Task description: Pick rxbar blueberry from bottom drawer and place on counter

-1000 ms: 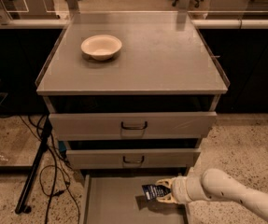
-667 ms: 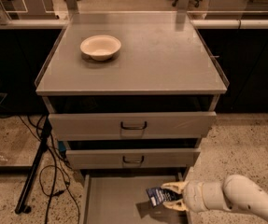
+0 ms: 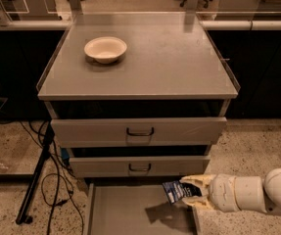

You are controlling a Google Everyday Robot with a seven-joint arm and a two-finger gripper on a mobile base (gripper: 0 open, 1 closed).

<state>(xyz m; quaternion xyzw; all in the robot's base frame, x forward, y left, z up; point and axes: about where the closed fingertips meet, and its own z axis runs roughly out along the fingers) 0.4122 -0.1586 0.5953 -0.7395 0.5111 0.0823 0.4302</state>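
The rxbar blueberry (image 3: 175,191), a small dark blue wrapper with white lettering, hangs tilted above the open bottom drawer (image 3: 125,213). My gripper (image 3: 193,192) reaches in from the right, shut on the bar's right end, near the drawer's right wall. The bar's shadow falls on the grey drawer floor below it. The counter (image 3: 169,65) is the flat grey top of the cabinet, well above the gripper.
A cream bowl (image 3: 105,49) sits at the counter's back left. Two upper drawers with dark loop handles (image 3: 140,131) are partly open. Black cables and a stand leg (image 3: 35,180) lie on the floor at left. Glass panels stand behind the counter.
The gripper has risen with the bar in it, lifting it off the drawer floor, and the arm has drawn back slightly to the right.
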